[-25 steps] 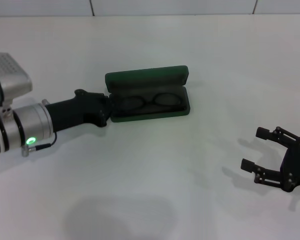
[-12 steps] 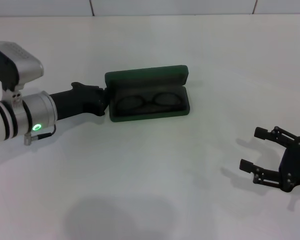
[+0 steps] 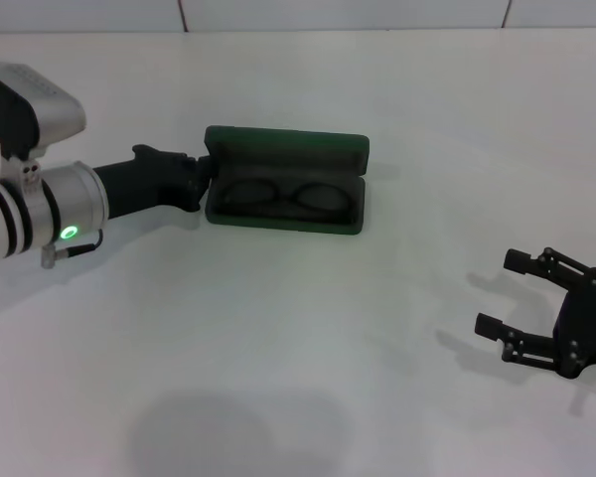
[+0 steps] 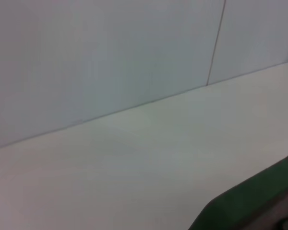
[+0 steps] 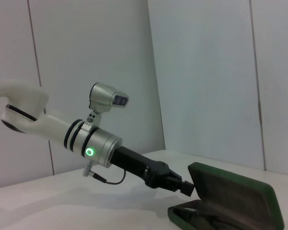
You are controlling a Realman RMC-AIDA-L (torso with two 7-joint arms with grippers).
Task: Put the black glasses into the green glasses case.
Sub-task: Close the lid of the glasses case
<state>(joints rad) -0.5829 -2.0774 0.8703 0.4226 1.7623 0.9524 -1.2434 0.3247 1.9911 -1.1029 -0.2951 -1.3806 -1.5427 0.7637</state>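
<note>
Black glasses [image 3: 283, 195] inside open green glasses case [image 3: 285, 164], frame centre — left pincer [image 3: 201, 175] at its left end, grip unclear; right pincer [image 3: 515, 295] spread, lower right.

One green glasses case [image 3: 284, 179] – one black glasses [image 3: 283, 195] pair – two tools: left tool [image 3: 203, 175], right tool [image 3: 505, 294].

Left hand [image 3: 203, 177] fingers hidden against green glasses case [image 3: 284, 179]; case cut off in left wrist view.
</note>
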